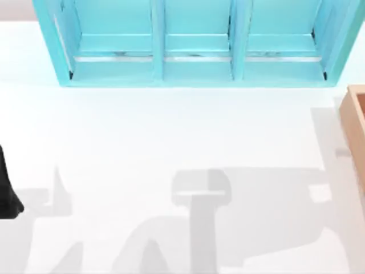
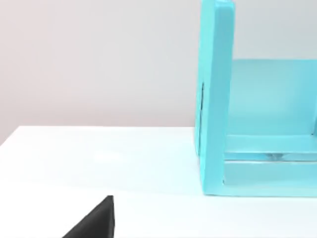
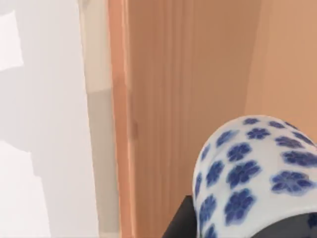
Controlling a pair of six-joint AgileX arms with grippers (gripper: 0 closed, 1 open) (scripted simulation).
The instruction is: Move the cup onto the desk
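Desk (image 1: 171, 131) carries teal shelf (image 1: 194, 51), wooden box (image 1: 355, 125).

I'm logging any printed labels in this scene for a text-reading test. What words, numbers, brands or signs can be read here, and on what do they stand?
None: no readable text in any view.
The cup bears blue flower marks only, no letters.
The teal shelf unit, the wooden box and the desk are plain.
The dark part of the left arm at the table's left edge shows no marking.
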